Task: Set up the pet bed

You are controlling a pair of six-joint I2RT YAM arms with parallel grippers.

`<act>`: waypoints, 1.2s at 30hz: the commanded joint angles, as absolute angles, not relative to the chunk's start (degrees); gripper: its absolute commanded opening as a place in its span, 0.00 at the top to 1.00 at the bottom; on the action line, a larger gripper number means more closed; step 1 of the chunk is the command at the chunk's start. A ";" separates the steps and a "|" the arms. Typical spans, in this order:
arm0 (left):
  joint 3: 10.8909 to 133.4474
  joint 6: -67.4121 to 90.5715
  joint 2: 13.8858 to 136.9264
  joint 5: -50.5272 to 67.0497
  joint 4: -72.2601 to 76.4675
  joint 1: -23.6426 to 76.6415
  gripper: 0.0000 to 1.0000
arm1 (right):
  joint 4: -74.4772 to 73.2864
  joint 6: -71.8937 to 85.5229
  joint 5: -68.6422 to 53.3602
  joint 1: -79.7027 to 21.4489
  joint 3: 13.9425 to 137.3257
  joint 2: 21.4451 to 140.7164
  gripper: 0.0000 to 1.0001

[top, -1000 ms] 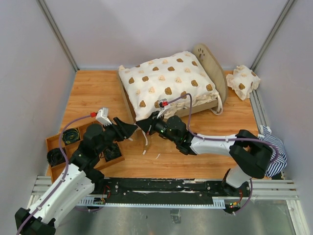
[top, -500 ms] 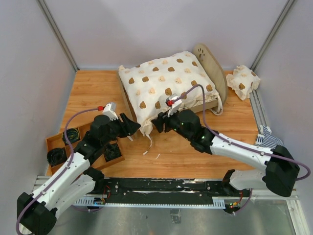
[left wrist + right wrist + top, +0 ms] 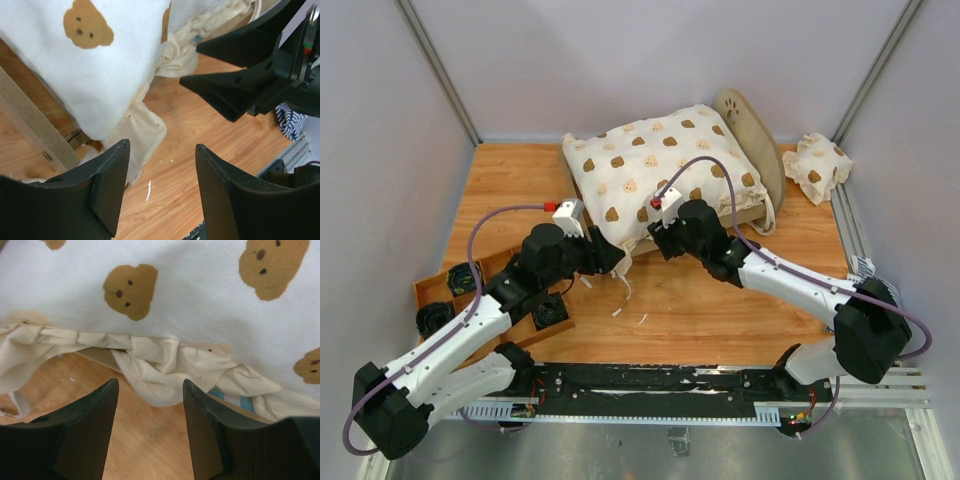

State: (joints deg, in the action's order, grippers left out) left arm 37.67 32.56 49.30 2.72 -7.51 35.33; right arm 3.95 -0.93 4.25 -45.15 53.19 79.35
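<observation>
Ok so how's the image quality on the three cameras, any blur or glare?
Top external: even, soft light, sharp throughout, only faint shadows on the table. Left wrist: the bear-print cover is bright white without glare, while the left hand, close to the lens, is dark with little detail. Right wrist: the cover's bear faces are crisp, and the right hand is dark and slightly soft.

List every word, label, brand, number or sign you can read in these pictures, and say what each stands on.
No readable text in any view.
The only marks are pictures: brown bear faces printed on the cream cover, and a paw-print cutout in the wooden headboard.
</observation>
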 commanded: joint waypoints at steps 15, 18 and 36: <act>35.86 30.09 56.99 -9.44 -7.13 38.24 0.59 | 2.13 -6.81 -1.91 -40.55 54.70 76.77 1.00; 35.68 29.55 56.88 -10.87 -7.96 38.28 0.86 | 0.60 -7.61 -2.20 -40.44 55.03 74.08 1.00; 39.54 28.41 55.63 -19.24 -17.68 38.14 1.00 | -0.37 -6.75 -5.48 -34.64 51.17 67.21 1.00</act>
State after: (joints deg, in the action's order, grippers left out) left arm 37.69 29.34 55.75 -15.29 -14.11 38.11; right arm -0.73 -7.60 -3.44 -35.73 53.15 68.86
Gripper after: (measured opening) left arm 0.009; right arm 0.007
